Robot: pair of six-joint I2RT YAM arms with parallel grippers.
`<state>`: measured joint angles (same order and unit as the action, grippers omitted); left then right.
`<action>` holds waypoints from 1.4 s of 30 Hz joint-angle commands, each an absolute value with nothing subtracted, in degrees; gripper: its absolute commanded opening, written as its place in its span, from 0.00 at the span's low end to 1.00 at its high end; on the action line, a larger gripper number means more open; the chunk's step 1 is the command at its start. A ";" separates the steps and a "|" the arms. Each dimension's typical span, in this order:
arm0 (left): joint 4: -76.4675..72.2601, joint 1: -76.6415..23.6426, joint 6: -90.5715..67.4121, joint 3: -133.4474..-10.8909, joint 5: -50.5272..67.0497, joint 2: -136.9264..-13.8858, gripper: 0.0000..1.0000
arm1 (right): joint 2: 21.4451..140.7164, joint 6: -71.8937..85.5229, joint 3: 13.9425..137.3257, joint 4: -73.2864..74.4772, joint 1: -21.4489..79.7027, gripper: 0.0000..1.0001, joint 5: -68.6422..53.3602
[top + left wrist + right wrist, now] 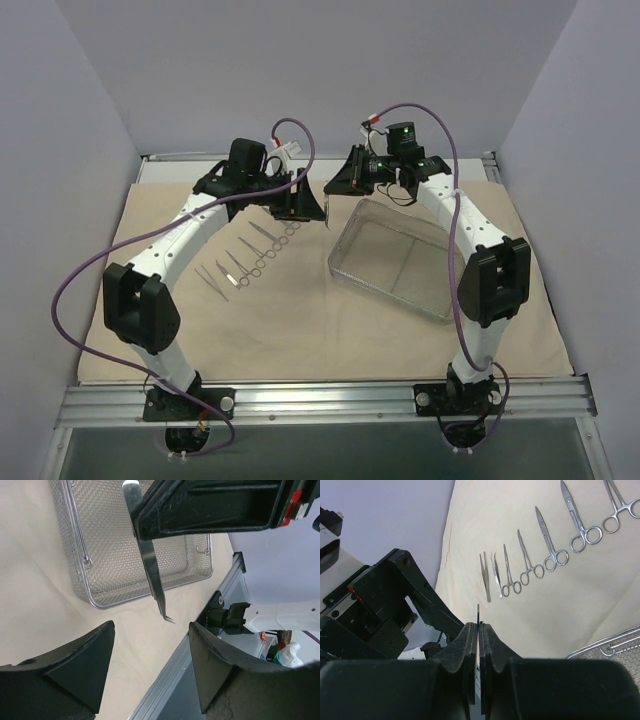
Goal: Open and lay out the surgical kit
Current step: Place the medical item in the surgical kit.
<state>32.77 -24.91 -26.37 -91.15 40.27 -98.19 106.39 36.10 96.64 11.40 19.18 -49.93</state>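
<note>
1. Beige cloth (300, 330) lies spread flat over the table, reaching from the back wall to the metal rail (320, 400) where both arms are bolted.
2. On the cloth's right half sits the wire-mesh tray (400, 255), turned askew, beside the right arm.
3. On the left half, near the left arm, a row of steel tools (250, 260) lies in a slanted line, side by side and apart from each other.
4. The right wrist view shows 7 tools in that row: 2 plain tweezers (485, 577) at one end, then 5 ring-handled scissors and clamps (547, 542), the last one partly cut off by the frame edge.
5. Both arms reach in towards the middle of the cloth at the back, so their claws face each other near the tray's far left corner.
6. The right claw (479, 630) is pressed together on a thin steel pair of tweezers (150, 565), seen edge-on between its fingers in its own wrist view.
7. In the left wrist view these held tweezers hang down out of the right claw, over the cloth and in front of the tray, ending in a small bent tip.
8. The left claw (150, 630) stands wide apart and holds nothing; its 2 fingers (75, 670) sit either side of the tweezers' tip, without touching it.
</note>
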 commanded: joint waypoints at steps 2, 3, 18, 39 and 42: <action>30.59 -26.45 -26.28 -95.53 36.74 -100.02 0.70 | 104.15 38.23 98.79 11.25 19.51 0.00 -48.52; 30.24 -26.72 -26.28 -96.15 36.74 -100.28 0.70 | 104.06 38.32 98.70 11.42 19.60 0.00 -48.25; 29.44 -28.39 -25.76 -97.65 40.16 -104.33 0.16 | 103.89 40.43 101.34 13.18 20.04 0.00 -48.60; 46.41 -26.63 -5.80 -91.41 53.78 -95.37 0.02 | 100.90 22.68 99.41 23.56 19.86 0.45 -61.43; 45.88 -26.63 -5.98 -90.44 56.42 -94.84 0.02 | 100.55 21.63 99.40 23.56 20.56 0.43 -62.22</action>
<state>46.50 -26.35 -7.64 -91.07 50.72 -97.80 104.20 24.29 99.72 23.86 19.57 -58.24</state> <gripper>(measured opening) 0.050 0.433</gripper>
